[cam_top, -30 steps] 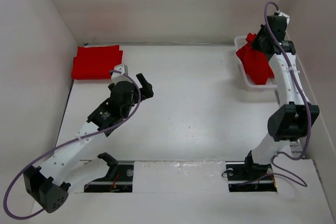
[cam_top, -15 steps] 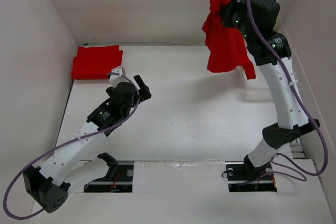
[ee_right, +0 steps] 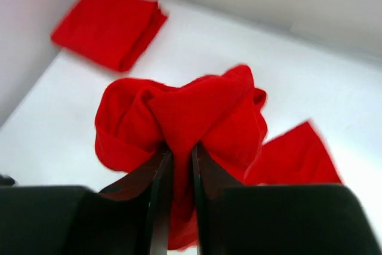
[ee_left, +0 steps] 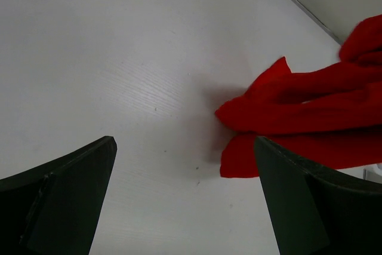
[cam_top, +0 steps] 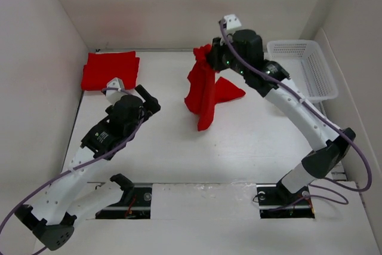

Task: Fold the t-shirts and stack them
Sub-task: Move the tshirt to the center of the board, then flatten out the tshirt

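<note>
My right gripper (cam_top: 209, 58) is shut on a crumpled red t-shirt (cam_top: 205, 91) and holds it above the middle of the table, its lower end touching the surface. In the right wrist view the shirt (ee_right: 185, 111) bunches out between my closed fingers (ee_right: 160, 183). A folded red t-shirt (cam_top: 110, 70) lies at the back left corner and also shows in the right wrist view (ee_right: 110, 25). My left gripper (cam_top: 146, 97) is open and empty, left of the hanging shirt. The shirt's lower end shows in the left wrist view (ee_left: 298, 117).
A white plastic basket (cam_top: 301, 67) stands at the back right, nothing showing inside it. White walls close in the table on the left, back and right.
My right arm lifted the red shirt out of the basket, swung it left and brought it down over the table's middle. My left gripper drifted slightly left.
</note>
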